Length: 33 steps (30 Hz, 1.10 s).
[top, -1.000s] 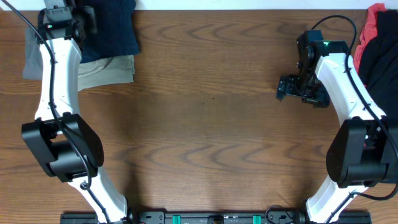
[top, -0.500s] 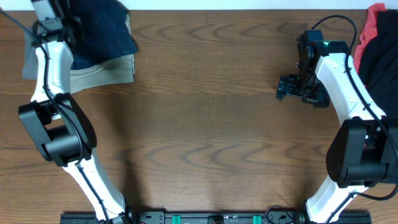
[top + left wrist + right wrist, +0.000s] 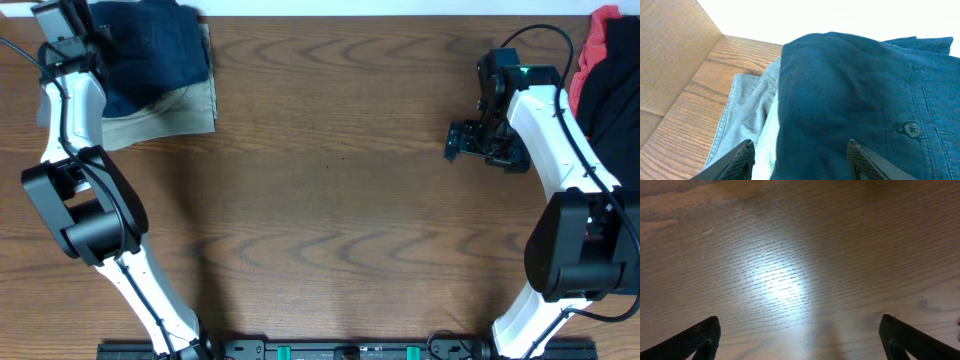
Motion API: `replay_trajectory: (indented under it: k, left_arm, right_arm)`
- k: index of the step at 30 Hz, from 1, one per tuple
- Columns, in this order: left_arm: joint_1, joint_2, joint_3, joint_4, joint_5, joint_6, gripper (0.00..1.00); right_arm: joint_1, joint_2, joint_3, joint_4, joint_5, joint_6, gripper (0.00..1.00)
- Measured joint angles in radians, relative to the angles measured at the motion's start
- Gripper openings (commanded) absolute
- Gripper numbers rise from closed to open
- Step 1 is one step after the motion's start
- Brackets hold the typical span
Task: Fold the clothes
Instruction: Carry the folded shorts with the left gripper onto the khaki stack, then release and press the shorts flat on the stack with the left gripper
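Left gripper (image 3: 800, 152) hangs jaws-apart over the navy shorts (image 3: 850, 85) stacked at the far-left corner, so next is probably grabbing something off the right-edge pile (image 3: 612, 75).

The left arm (image 3: 68, 110) at nine o'clock and the right arm (image 3: 555, 130) at three o'clock are built alike, with glossy white tubular links between bulky, rounded black joint housings. Thin black cables (image 3: 545, 34) run along them and loop free over the right wrist at about one o'clock. A small green light (image 3: 521, 70) glows on the right arm's black wrist block, and the left tool (image 3: 801, 157) and right tool (image 3: 800, 342) end in matte black fingers with blunt, angled tips.
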Motion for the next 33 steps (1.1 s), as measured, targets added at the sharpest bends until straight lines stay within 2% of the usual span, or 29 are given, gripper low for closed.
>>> replay_trajectory:
  k: [3, 8, 11, 17, 33]
  left_arm:
    - [0.000, -0.001, 0.000, -0.008, 0.000, -0.003, 0.45]
    - [-0.013, -0.014, 0.002, -0.117, 0.001, -0.057, 0.11]
    - [-0.027, -0.019, 0.002, -0.188, 0.001, -0.077, 0.09]
    - [-0.038, -0.018, -0.002, -0.204, 0.001, -0.083, 0.09]
    - [0.093, 0.087, -0.003, -0.298, -0.026, -0.091, 0.09]
  right_arm:
    - [0.000, 0.000, 0.000, 0.000, 0.000, 0.000, 0.99]
    - [0.000, 0.000, 0.000, 0.000, 0.000, 0.000, 0.99]
    - [0.000, 0.000, 0.000, 0.000, 0.000, 0.000, 0.99]
    - [0.000, 0.000, 0.000, 0.000, 0.000, 0.000, 0.99]
    - [0.000, 0.000, 0.000, 0.000, 0.000, 0.000, 0.99]
